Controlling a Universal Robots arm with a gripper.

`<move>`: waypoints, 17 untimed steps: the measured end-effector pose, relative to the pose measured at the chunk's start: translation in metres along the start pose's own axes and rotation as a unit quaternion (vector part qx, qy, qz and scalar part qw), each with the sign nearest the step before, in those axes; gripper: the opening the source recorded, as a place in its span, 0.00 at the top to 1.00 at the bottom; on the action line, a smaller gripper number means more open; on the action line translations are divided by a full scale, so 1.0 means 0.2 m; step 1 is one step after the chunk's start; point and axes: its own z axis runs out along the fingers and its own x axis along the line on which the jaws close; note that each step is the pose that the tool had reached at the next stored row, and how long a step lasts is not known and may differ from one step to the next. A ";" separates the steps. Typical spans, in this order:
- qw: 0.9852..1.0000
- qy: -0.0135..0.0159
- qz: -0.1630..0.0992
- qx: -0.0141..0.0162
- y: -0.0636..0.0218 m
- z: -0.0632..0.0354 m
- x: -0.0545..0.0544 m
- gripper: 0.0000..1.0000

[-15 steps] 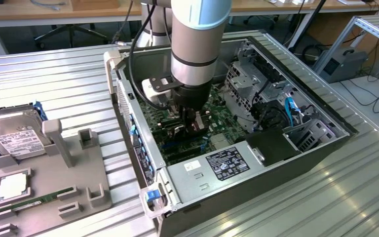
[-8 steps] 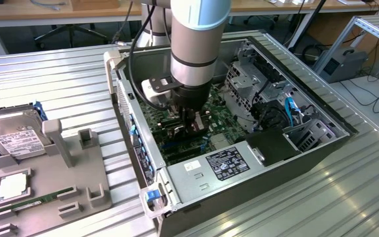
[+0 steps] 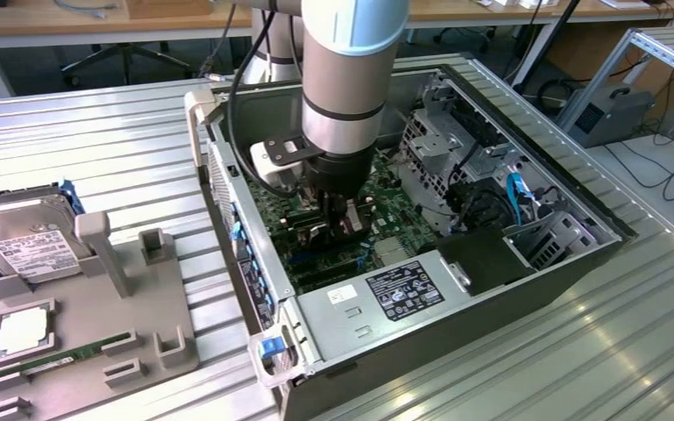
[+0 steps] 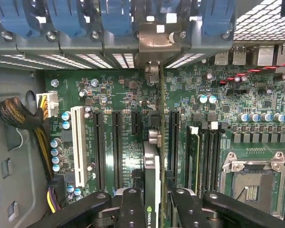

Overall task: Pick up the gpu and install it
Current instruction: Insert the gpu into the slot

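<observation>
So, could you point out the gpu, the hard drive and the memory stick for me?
gpu [image 4: 151,173]: wrist view, on its edge facing the camera.
hard drive [image 3: 32,253]: exterior view, on its white label.
memory stick [image 3: 50,360]: exterior view, on the middle of its green board.

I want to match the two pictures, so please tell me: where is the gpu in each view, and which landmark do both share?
Exterior view: the gpu is a dark shape below the arm's end, inside the open case.
Wrist view: the gpu is edge-on, between the jaws, over the slots.
Shared landmark: the green motherboard.
</observation>
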 end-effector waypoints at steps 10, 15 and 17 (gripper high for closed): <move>1.000 0.000 0.000 0.000 0.010 -0.001 0.00 0.73; 1.000 0.000 0.000 0.000 0.012 -0.001 0.00 0.73; 1.000 0.000 0.000 0.000 0.012 -0.001 0.00 0.73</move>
